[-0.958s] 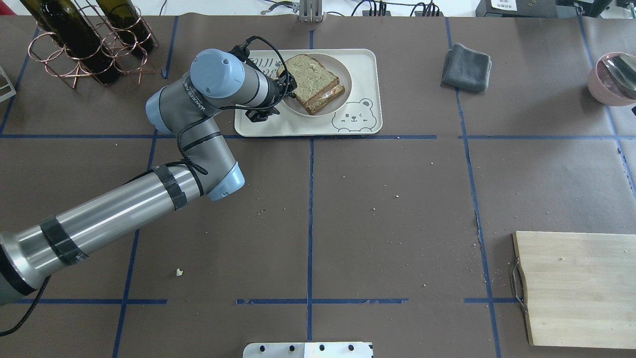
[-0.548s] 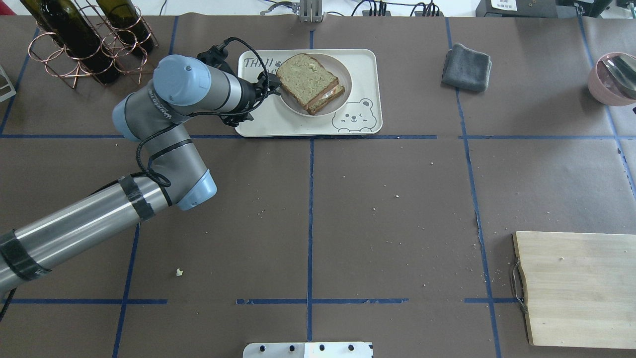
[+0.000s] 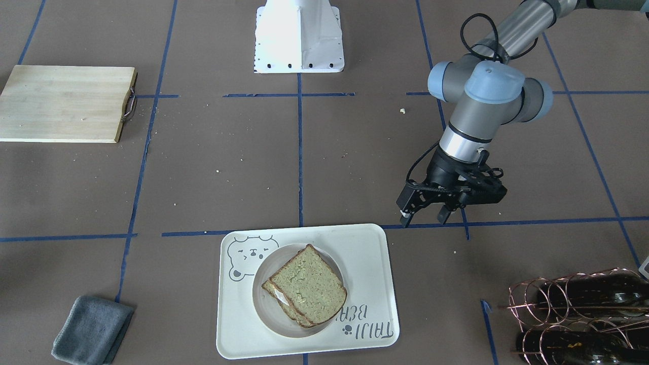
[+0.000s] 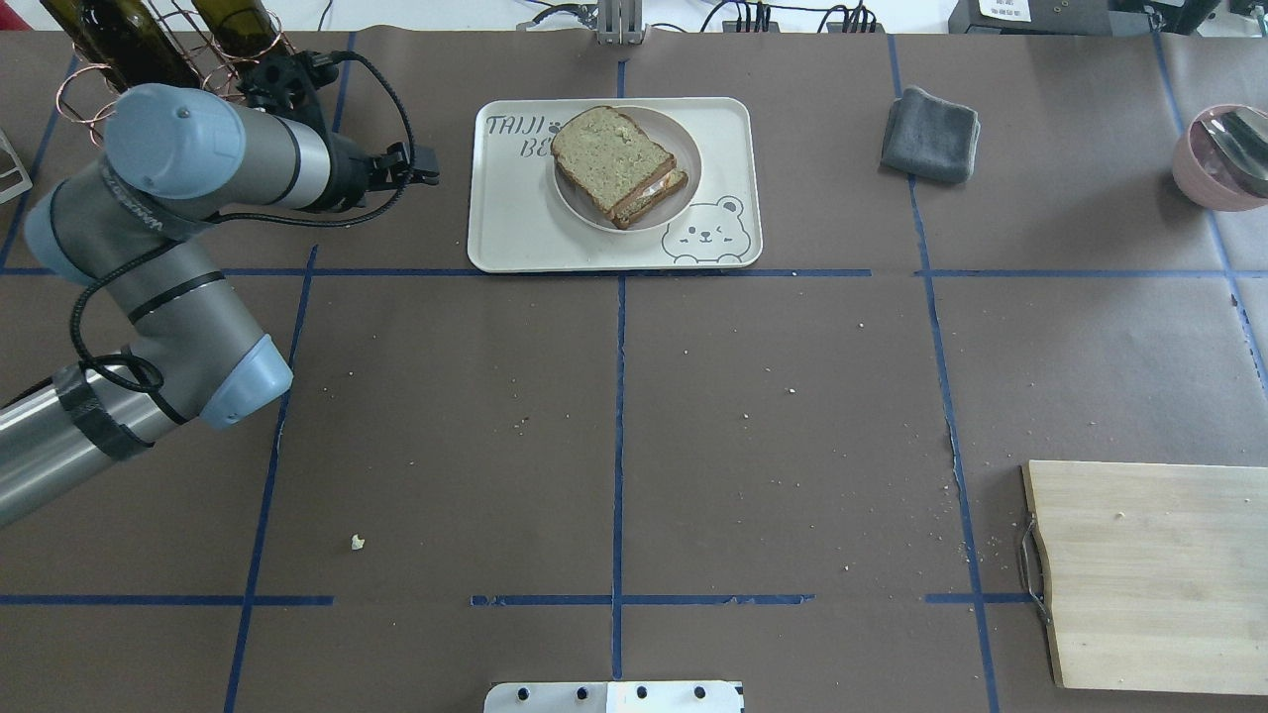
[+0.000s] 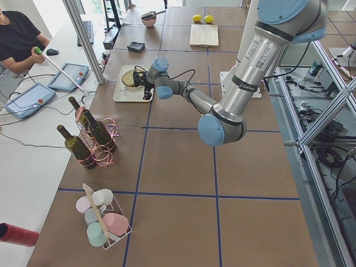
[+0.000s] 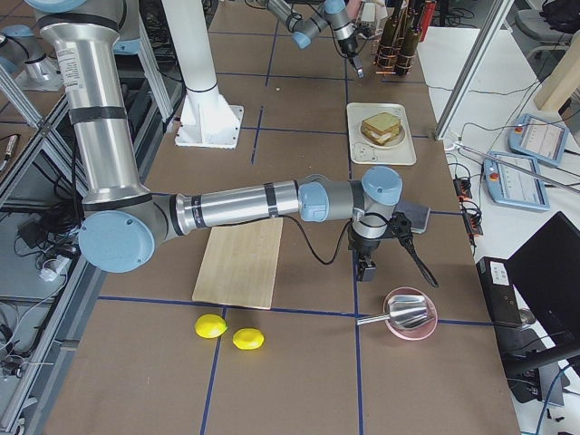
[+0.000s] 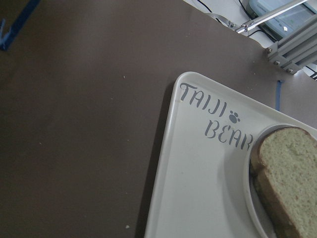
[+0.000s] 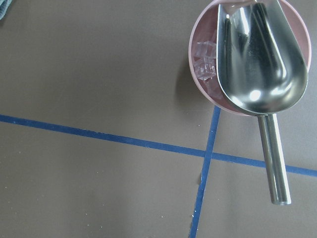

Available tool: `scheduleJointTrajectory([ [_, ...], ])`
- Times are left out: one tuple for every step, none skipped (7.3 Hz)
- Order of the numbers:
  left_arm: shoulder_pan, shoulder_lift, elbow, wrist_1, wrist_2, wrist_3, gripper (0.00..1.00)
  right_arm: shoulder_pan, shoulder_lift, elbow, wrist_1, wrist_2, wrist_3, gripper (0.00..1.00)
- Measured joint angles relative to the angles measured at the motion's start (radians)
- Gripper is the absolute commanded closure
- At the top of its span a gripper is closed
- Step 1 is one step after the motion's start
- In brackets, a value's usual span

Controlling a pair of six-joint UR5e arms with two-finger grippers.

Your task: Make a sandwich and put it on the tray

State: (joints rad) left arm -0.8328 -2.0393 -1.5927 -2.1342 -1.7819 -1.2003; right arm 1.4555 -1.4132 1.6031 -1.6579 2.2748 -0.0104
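Sandwich (image 4: 616, 160) is sitting on round plate (image 4: 584, 204) inside tray (image 4: 515, 238). Left pincer (image 3: 425, 215) is hovering over tabletop (image 4: 753, 416) beside tray, spread open, gripping nothing. Right pincer (image 6: 366, 269): opening cannot be told.

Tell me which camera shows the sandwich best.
Exterior front-facing: the sandwich sits whole, large, unobstructed on the tray. Overhead shows it whole but smaller; left wrist catches one corner; side views show it tiny; right wrist, nothing.

Left arm bent, left tool (image 3: 425, 217) spread and empty; right arm outstretched, right tool (image 6: 365, 268) empty, of unclear opening.
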Motion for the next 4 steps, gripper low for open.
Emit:
scheduleJointTrajectory([
  [-0.042,0.037,-0.055,0.073,0.0,0.158,0.0,0.01,-0.005,0.0,0.001,0.0,0.0,0.0],
  [-0.096,0.08,-0.097,0.121,-0.002,0.319,0.0,0.021,-0.01,0.0,0.001,0.0,-0.002,0.0],
  [-0.152,0.117,-0.122,0.142,-0.016,0.441,0.0,0.032,-0.019,0.001,0.002,0.001,-0.004,0.0],
  [-0.211,0.149,-0.133,0.15,-0.05,0.55,0.0,0.041,-0.031,0.003,0.01,0.004,-0.005,0.0],
])
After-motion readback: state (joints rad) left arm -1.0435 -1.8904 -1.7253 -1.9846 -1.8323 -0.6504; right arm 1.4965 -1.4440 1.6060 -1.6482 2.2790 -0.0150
